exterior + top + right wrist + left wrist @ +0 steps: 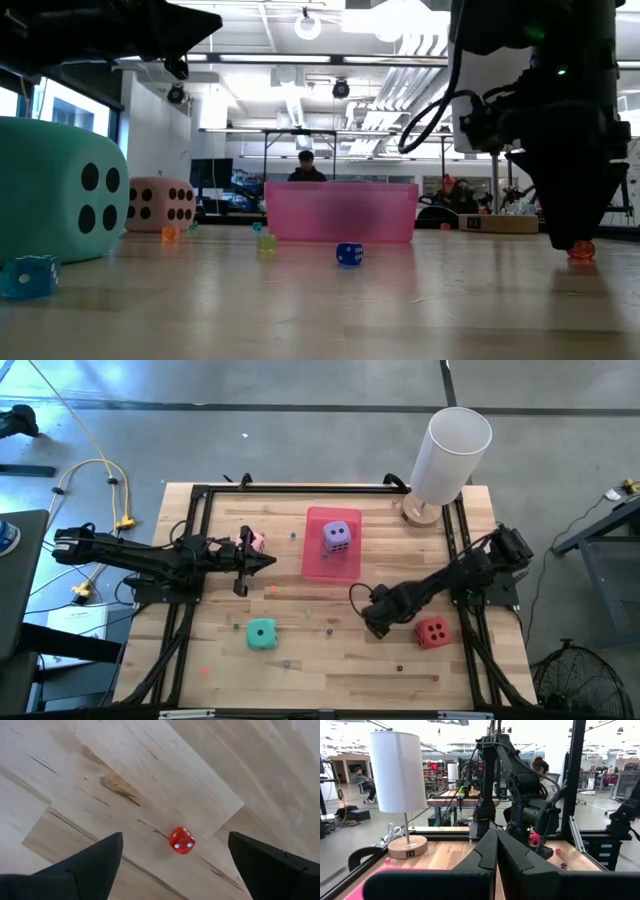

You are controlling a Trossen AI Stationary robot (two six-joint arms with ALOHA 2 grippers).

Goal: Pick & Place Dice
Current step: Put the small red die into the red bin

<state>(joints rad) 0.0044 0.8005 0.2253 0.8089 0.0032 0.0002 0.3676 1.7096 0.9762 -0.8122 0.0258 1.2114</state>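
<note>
The purple die [337, 536] sits inside the flat pink tray [318, 565]. The pale pink die [255, 540] rests on the table beside my left gripper [268, 563], which hovers shut and empty. The teal die [262, 634] stands near the front left, and the red die [432, 632] at the right. My right gripper [375, 624] points down just left of the red die, open. In the right wrist view a small clear red die [181, 840] lies on the wood between its spread fingers [175, 839], touching neither.
A white lamp [450, 455] stands at the far right corner. Small coloured dice lie scattered on the wood, among them a blue one [347, 254] in front of the tray. Black frame rails [190, 560] run along both table sides.
</note>
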